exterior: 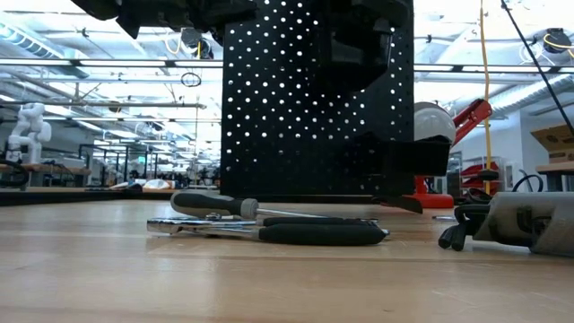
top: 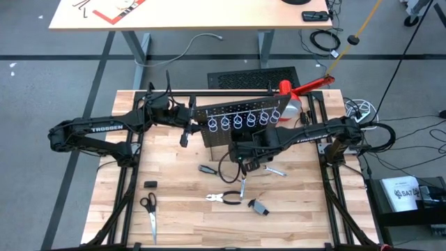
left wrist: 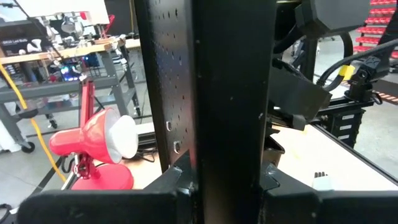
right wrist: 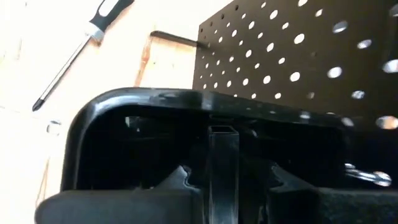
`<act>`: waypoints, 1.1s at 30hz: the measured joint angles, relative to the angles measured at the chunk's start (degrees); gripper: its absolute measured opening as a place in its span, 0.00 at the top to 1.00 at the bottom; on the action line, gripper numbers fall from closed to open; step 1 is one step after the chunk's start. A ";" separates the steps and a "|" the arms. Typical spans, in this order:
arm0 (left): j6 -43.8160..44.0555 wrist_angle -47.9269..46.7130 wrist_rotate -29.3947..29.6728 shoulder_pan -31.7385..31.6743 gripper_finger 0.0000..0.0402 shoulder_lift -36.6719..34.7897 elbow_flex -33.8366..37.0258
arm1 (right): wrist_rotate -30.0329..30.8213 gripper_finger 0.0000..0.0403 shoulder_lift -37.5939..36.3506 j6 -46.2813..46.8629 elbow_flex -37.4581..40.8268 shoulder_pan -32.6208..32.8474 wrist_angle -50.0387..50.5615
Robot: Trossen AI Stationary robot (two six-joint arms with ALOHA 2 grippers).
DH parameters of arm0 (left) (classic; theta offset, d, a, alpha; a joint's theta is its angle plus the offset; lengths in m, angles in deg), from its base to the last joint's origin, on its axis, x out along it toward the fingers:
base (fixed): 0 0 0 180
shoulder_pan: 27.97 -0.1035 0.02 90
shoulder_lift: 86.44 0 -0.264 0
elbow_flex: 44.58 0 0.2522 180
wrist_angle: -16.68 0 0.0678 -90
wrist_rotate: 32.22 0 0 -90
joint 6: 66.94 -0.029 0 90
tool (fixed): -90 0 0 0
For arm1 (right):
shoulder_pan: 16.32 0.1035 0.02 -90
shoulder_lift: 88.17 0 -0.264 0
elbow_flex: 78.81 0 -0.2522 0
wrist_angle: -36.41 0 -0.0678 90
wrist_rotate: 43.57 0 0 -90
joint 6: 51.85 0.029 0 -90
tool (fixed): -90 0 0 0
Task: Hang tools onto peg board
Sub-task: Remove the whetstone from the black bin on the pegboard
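The black peg board (top: 240,115) stands upright at the table's middle, with a row of silver rings (top: 237,122) and a black bin (right wrist: 205,102) on its near side. My left gripper (top: 188,124) is shut on the board's left edge. My right gripper (top: 247,150) is at the bin, shut on a thin bar-shaped piece (right wrist: 222,155). A dark-handled screwdriver (top: 209,169), black-handled pliers (top: 224,199), two silver wrenches (top: 242,187) (top: 275,171) and a small grey piece (top: 259,206) lie flat on the table in front of the board. My left gripper pinches the peg board's left upright edge (left wrist: 230,124) between its two fingers (left wrist: 177,180), coming level from the table's left. The board stands upright on the table. My right gripper pinches the thin bar (right wrist: 222,146) between its fingertips (right wrist: 180,177). The bar's free end (right wrist: 222,129) is inside the bin's rim. What the bar is, I cannot tell.
Scissors (top: 150,209) and a small black block (top: 150,183) lie at the near left. A red lamp (top: 296,89) stands behind the board at the right. A flat black slotted panel (top: 254,77) lies beyond the far edge. Cables lie at the right (top: 359,108).
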 joint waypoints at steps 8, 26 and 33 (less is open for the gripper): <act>0.08 0.01 0.03 0.00 0.84 0.00 0.00 | 8.13 0.91 -0.31 -0.24 0.00 3.01 -0.38; 3.19 1.34 0.88 -0.11 0.84 0.07 0.20 | 26.10 0.91 -8.58 1.49 -0.15 14.63 -7.58; 2.54 -0.49 1.34 -0.07 0.77 0.49 0.74 | 25.33 0.91 -10.45 2.72 -0.24 17.30 -8.22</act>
